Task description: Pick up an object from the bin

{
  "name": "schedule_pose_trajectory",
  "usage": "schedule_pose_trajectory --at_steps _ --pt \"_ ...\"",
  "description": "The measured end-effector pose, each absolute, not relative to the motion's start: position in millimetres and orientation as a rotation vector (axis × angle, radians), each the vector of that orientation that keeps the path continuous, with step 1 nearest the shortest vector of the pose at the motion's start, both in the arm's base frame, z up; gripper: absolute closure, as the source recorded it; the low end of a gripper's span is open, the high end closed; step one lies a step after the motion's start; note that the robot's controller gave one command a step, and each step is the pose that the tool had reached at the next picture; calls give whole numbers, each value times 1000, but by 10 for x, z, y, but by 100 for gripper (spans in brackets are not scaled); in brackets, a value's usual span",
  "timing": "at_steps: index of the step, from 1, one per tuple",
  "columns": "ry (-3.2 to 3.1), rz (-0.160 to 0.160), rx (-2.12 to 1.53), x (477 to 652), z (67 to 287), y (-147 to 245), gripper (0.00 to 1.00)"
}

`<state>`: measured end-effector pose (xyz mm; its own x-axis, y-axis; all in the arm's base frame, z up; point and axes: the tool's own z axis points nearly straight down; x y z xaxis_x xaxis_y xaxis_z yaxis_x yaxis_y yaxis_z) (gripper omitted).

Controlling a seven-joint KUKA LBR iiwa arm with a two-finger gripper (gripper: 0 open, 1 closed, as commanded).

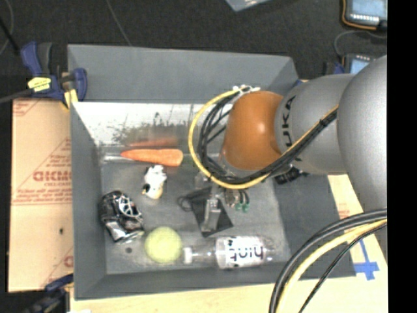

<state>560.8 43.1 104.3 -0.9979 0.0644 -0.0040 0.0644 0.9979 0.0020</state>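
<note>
Hanging over the middle of the bin (88,194), the gripper (210,215), whose opening cannot be told, stands just beyond the clear bottle (238,253), which lies lengthwise along the view's lower wall, neck toward a yellow-green ball (163,245).

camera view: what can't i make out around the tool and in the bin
All in the camera view:
- Dark thing under the tool: partly covered by the tool, kind unclear.
- Far right part of the bin: hidden by the grey arm and its cables.
- White-and-black figure beside the carrot: too small to identify.
</note>
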Motion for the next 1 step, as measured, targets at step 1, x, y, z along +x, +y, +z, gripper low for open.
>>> schedule_pose_trajectory --at_steps 1 --pt "3137 3 117 5612 999 435 0"
